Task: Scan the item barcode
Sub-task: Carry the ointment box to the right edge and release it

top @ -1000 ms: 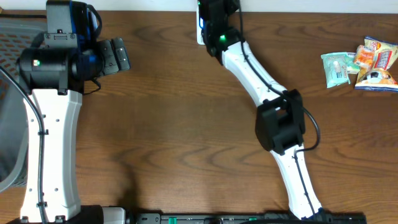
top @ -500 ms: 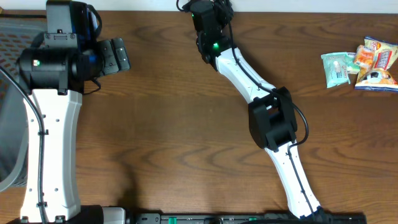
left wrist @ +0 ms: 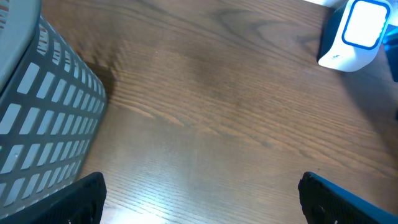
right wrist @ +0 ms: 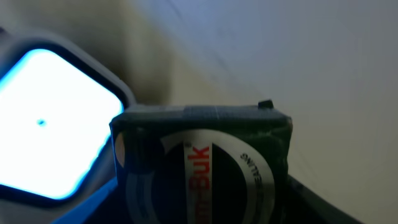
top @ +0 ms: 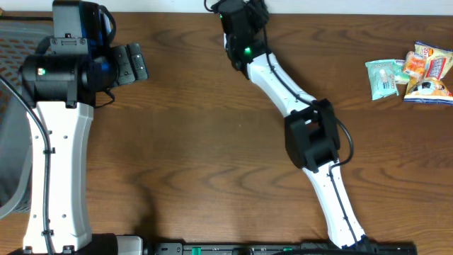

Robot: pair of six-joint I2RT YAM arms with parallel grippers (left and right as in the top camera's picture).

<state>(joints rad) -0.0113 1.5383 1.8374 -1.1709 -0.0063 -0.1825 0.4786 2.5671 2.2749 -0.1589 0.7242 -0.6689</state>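
In the right wrist view, my right gripper (right wrist: 202, 205) is shut on a dark green packet (right wrist: 202, 158) with a white ring and red "Buk" lettering. The packet stands upright just right of the white scanner (right wrist: 50, 124), whose window glows bright. Its barcode does not show. From overhead, that gripper (top: 237, 14) is at the table's far edge, and the packet is hidden under the arm. My left gripper (top: 131, 64) hangs open at the far left with nothing in it. Its wrist view shows the scanner (left wrist: 354, 34) far to the right and both fingers (left wrist: 81, 199) wide apart.
A grey mesh basket (top: 10, 106) stands at the left table edge, close beside my left arm; its wall (left wrist: 37, 124) fills the left of that wrist view. Several snack packets (top: 414, 71) lie at the far right.
My right arm has lowered its gripper a little, carrying the packet toward the scanner. The left arm has not moved.
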